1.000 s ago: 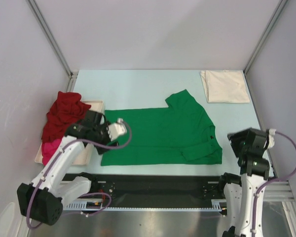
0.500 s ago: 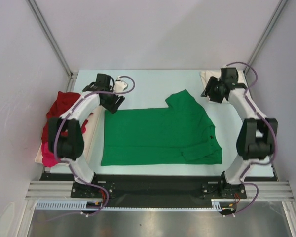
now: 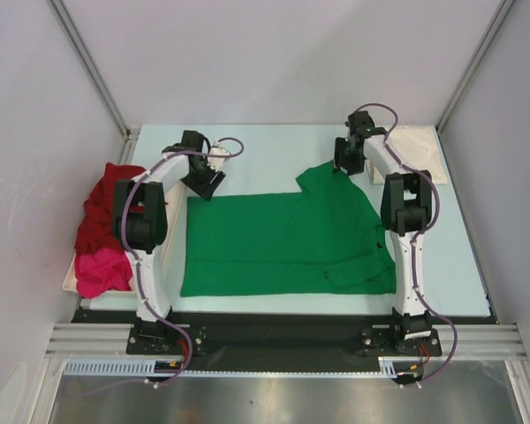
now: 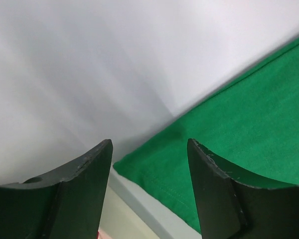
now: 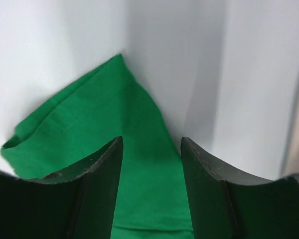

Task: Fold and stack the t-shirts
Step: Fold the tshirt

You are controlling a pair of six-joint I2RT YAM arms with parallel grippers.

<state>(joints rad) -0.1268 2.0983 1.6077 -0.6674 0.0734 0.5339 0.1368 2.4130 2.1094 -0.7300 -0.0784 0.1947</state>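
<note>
- Overhead, noted green t-shirt [image 3: 283, 238] spread flat at centre, bare table [image 3: 265, 146] beyond its 12 o'clock edge.
- Found left gripper [image 4: 149, 149] unclenched, straddling the shirt's 10 o'clock corner.
- Found right gripper [image 5: 152, 144] unclenched over the 1 o'clock sleeve tip.
- Spotted cream-white t-shirt [image 3: 420, 155] at 2 o'clock, beside that arm.

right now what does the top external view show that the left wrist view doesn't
Only the top external view shows the whole spread green t-shirt, the dark red t-shirt and magenta t-shirt heaped at the left, the cream-white t-shirt folded at the far right, and the right gripper at the green sleeve. Only the left wrist view shows that the left gripper stands open, gripping nothing. Both show the green t-shirt's far-left corner.
</note>
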